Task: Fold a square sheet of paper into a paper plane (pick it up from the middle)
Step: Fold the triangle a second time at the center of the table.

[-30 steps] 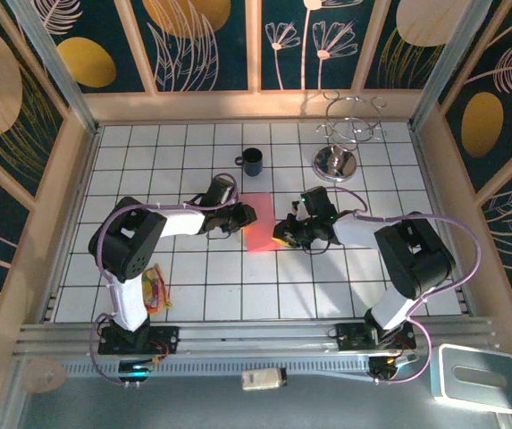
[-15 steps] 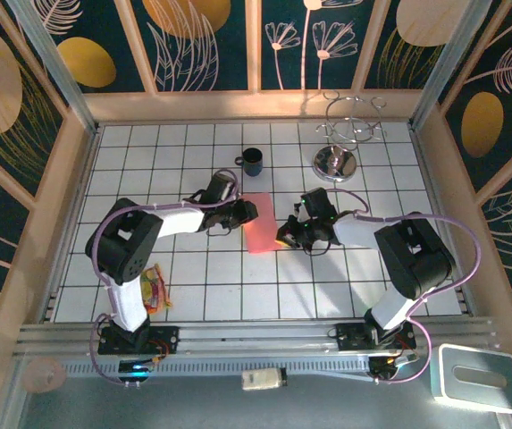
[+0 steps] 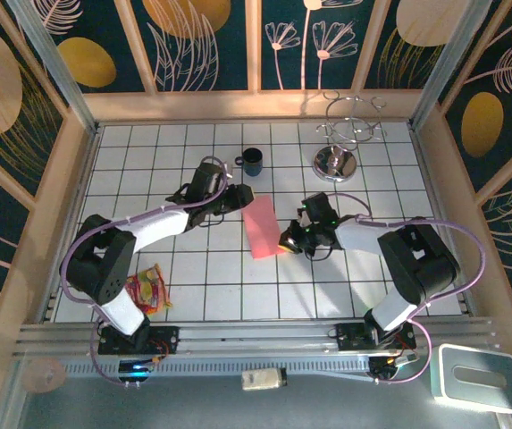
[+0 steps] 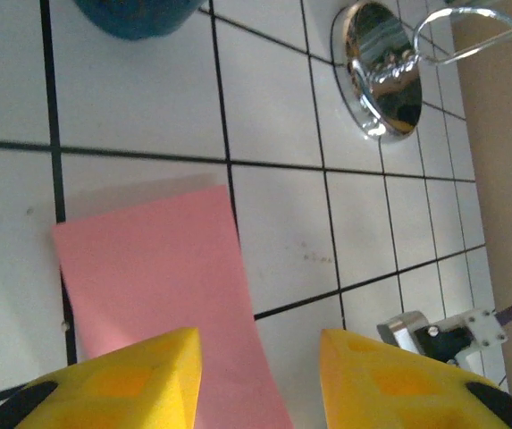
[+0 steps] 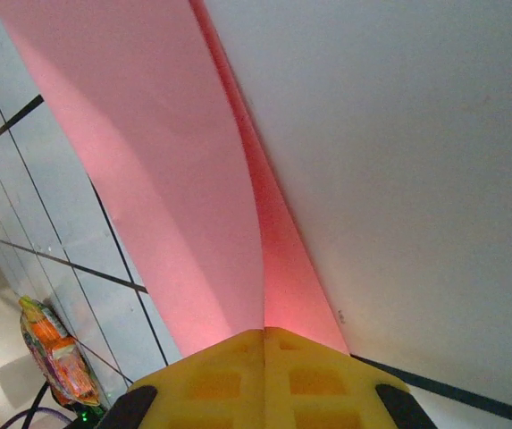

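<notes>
The pink sheet of paper (image 3: 262, 229) lies folded into a long rectangle on the white tiled table (image 3: 202, 286), tilted a little. My right gripper (image 3: 287, 239) is shut on its near right edge. In the right wrist view the yellow jaws (image 5: 264, 375) are pressed together, with two pink layers (image 5: 175, 197) running out from between them. My left gripper (image 3: 236, 198) is at the paper's far left corner. In the left wrist view it (image 4: 260, 384) stands open, with the paper (image 4: 153, 277) lying flat in front of it and partly under the left finger (image 4: 121, 380).
A dark mug (image 3: 253, 162) stands behind the paper, and a chrome wire rack (image 3: 336, 161) on a round base is at the back right. A snack packet (image 3: 148, 288) lies near the left arm's base. Wooden walls surround the table.
My left gripper has opened and lifted above the paper's far left corner. My right gripper has shut on the paper's edge, and the sheet has turned and shifted slightly right.
</notes>
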Robot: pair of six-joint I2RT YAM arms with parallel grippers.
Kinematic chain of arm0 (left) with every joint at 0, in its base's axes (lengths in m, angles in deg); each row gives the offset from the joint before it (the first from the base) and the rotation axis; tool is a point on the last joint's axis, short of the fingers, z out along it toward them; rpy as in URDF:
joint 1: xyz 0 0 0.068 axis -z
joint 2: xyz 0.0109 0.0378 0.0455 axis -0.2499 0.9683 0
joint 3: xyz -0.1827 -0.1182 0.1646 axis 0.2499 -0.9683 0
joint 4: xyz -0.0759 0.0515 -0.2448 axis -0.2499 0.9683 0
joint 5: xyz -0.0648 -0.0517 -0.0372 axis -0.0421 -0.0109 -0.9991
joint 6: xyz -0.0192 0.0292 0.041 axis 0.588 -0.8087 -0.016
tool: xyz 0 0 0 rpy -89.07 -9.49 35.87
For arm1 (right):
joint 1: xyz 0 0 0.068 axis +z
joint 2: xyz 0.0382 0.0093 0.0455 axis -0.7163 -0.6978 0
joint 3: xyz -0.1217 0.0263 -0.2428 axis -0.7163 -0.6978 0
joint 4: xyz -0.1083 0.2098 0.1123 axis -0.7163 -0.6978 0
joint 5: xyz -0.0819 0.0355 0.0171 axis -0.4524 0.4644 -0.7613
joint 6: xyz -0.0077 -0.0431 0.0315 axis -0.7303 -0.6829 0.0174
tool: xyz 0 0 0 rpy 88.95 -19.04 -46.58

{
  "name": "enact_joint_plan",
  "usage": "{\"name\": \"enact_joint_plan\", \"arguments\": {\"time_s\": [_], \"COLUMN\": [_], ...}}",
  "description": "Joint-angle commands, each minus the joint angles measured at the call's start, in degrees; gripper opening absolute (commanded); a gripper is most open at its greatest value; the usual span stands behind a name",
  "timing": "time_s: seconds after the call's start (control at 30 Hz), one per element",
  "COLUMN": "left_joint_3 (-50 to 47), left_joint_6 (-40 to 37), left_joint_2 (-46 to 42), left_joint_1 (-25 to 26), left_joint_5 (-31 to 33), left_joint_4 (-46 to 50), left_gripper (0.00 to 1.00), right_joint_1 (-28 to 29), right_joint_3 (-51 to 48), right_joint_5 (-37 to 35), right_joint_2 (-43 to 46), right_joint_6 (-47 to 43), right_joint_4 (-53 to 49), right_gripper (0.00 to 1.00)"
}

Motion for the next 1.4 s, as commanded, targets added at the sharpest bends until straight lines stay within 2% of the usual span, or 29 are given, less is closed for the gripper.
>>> {"name": "enact_joint_plan", "arguments": {"time_s": [0.0,0.13,0.6,1.0,1.37], "left_joint_3": [-3.15,-3.04,1.14,1.0,4.13], "left_joint_6": [2.03,3.84,2.27,2.26,1.82], "left_joint_2": [1.02,4.58,11.99,12.1,8.23], "left_joint_1": [-0.12,-0.11,-0.44,-0.52,-1.86], "left_joint_5": [-3.93,-5.83,-2.41,-1.96,-3.12], "left_joint_4": [-2.45,-3.41,3.81,5.19,3.33], "left_gripper": [0.41,0.41,0.38,0.35,0.32], "right_joint_1": [2.39,3.56,5.03,6.74,7.18], "right_joint_3": [1.6,1.95,3.23,7.65,9.78], "right_joint_5": [-2.15,-3.24,-1.85,2.18,1.77], "right_joint_2": [1.17,1.24,0.73,-3.83,-8.95], "right_joint_6": [3.22,5.4,8.37,9.5,10.27], "right_joint_4": [-0.63,-0.27,1.72,10.17,12.31], "right_gripper": [0.0,0.0,0.0,0.0,0.0]}}
